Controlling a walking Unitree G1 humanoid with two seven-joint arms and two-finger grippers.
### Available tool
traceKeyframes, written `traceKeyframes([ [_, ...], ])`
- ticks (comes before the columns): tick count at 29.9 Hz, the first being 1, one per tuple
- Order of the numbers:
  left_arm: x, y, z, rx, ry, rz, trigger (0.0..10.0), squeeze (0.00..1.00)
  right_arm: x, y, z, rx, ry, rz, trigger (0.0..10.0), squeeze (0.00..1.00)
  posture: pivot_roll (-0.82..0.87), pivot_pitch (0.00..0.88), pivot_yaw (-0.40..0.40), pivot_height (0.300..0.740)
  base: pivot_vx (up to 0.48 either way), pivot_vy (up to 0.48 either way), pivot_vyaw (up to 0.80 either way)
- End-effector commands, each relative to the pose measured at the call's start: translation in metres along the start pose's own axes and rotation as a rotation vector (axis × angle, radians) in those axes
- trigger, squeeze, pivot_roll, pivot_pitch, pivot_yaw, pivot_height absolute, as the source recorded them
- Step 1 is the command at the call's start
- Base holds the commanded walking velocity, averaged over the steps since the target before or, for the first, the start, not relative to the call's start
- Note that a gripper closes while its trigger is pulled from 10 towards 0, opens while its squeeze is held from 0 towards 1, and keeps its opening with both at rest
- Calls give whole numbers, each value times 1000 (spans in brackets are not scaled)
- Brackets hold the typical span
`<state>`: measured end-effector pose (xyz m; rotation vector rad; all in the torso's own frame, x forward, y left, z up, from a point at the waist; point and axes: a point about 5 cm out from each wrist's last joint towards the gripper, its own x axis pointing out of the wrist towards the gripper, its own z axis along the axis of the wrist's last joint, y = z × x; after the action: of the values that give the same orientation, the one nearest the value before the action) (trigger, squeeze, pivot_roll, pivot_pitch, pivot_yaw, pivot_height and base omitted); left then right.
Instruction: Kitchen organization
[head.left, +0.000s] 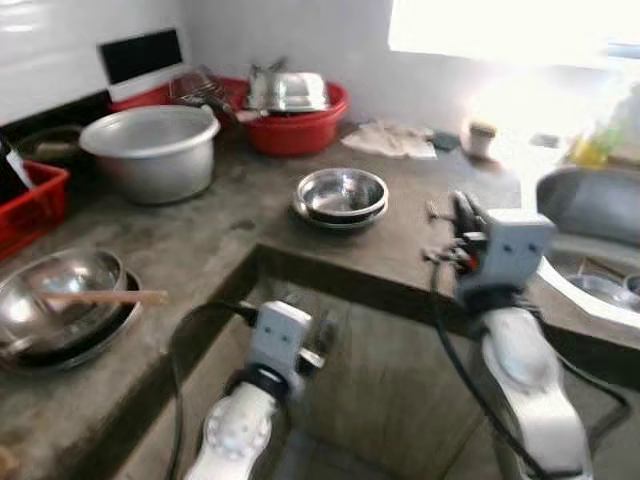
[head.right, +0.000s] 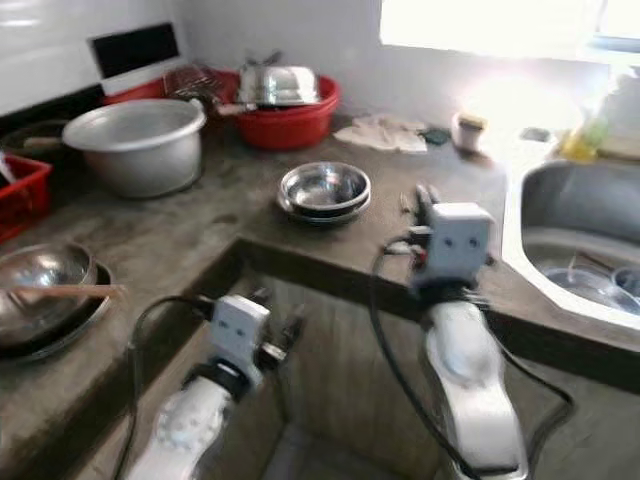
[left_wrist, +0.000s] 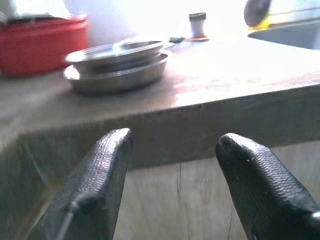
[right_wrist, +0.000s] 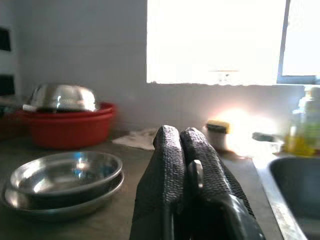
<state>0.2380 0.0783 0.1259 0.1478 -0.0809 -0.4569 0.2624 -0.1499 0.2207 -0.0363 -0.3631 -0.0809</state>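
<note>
Two stacked steel bowls (head.left: 341, 196) sit near the corner of the grey concrete counter (head.left: 230, 235). My right gripper (head.left: 461, 208) hovers over the counter just to the right of them, its fingers (right_wrist: 170, 150) shut together with nothing between them. My left gripper (head.left: 312, 343) hangs lower, in front of the counter's edge and below its top, open and empty. In the left wrist view its two black fingers (left_wrist: 107, 165) stand wide apart, facing the counter's front face, with the bowls (left_wrist: 117, 62) above.
A large aluminium pot (head.left: 152, 150) and a red basin (head.left: 298, 128) holding an upturned steel bowl stand at the back. A red crate (head.left: 32, 205) and a steel pan with a wooden stick (head.left: 62, 298) lie left. The sink (head.left: 595, 265), a cloth (head.left: 390, 138) and a small jar (head.left: 481, 137) are right.
</note>
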Motion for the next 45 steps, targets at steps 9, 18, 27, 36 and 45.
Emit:
traceKeyframes([
  [9, 0, 4, -2, -10, 8, 13, 10000, 0, 1, 5, 7, -8, -22, -4, 0, 0, 103, 0, -8, 740, 156, -243, -800],
  [18, -1, 3, 0, 3, -5, 1, 10000, 0, 3, 9, 8, -44, -33, 17, 0, 0, 105, 0, -9, 740, 0, 0, -621],
  [27, -3, 3, -2, 18, 7, -6, 10000, 0, 7, 8, 5, -62, -11, 34, 10000, 0, 109, 0, -15, 740, 265, -331, 0],
  [36, -5, 2, -4, 21, 16, -5, 10000, 0, 14, 0, 4, -81, -8, 26, 10000, 0, 110, 0, -17, 740, 302, -369, 0],
  [45, -5, 3, -5, 20, 18, -2, 10000, 0, 30, -12, 8, -109, 2, 35, 10000, 0, 100, 0, -12, 740, 317, -357, 0],
])
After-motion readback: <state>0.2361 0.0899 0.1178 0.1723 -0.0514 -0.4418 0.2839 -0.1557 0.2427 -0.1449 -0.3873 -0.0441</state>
